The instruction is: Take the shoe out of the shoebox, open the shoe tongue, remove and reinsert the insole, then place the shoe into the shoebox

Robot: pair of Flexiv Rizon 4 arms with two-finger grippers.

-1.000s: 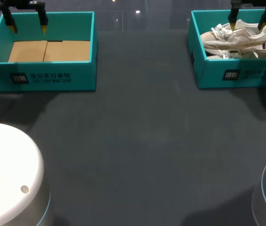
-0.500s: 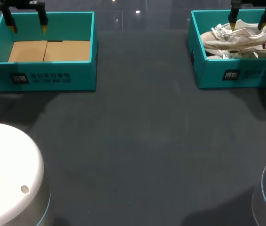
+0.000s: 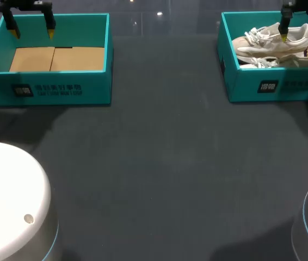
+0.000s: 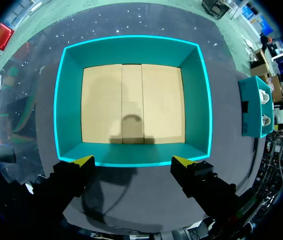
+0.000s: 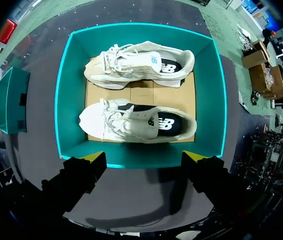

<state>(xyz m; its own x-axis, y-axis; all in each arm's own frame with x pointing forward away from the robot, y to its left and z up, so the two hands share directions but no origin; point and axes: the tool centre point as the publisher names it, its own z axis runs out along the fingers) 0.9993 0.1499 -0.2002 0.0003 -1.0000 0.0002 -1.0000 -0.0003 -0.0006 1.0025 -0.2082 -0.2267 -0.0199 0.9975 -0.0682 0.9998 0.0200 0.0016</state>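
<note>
My left gripper (image 3: pixel 32 32) hung open over the left box (image 3: pixel 45 89), upper left of the frame. My right gripper (image 3: pixel 301 33) was open too, above the right box (image 3: pixel 263 87) at upper right. Inside lay two shoes (image 3: pixel 273 41), long axes across the frame, toes left. My right fingers spanned that length, so an unturned descent risked snagging laces (image 3: pixel 254 35) or slipping off.
</note>
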